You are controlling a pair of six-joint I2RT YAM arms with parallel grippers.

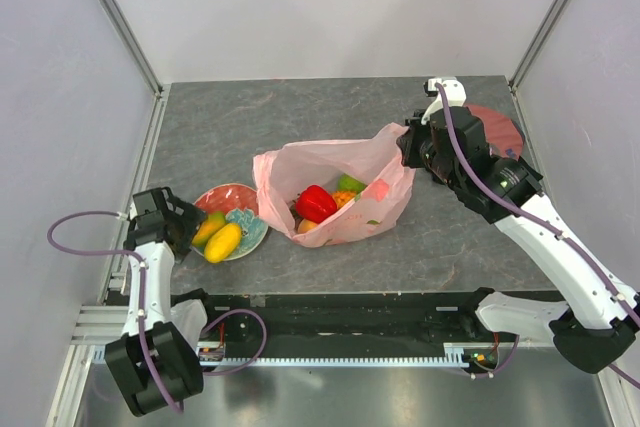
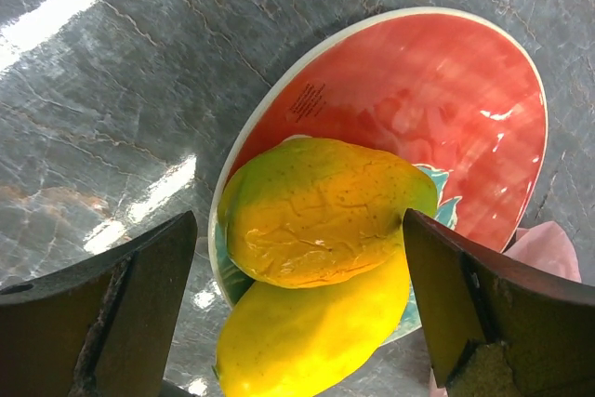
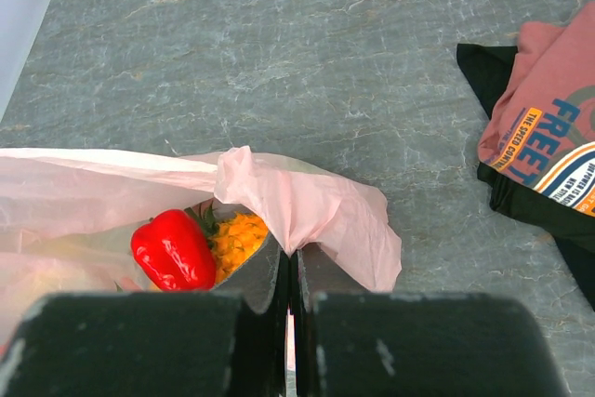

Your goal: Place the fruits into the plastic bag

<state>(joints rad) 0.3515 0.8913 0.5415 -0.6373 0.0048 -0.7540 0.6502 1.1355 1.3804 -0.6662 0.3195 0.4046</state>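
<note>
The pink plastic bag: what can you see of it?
The plastic bag is thin, pale pink, translucent and crinkled. It lies on the grey table, mouth open. Inside show a red pepper, a green fruit and an orange pineapple. The right gripper pinches its rim, shut on the film.

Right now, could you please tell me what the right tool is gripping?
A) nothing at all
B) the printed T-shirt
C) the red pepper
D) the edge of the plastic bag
D: the right tool is shut on a fold of the pink plastic bag, while the red pepper lies loose inside it.
</note>
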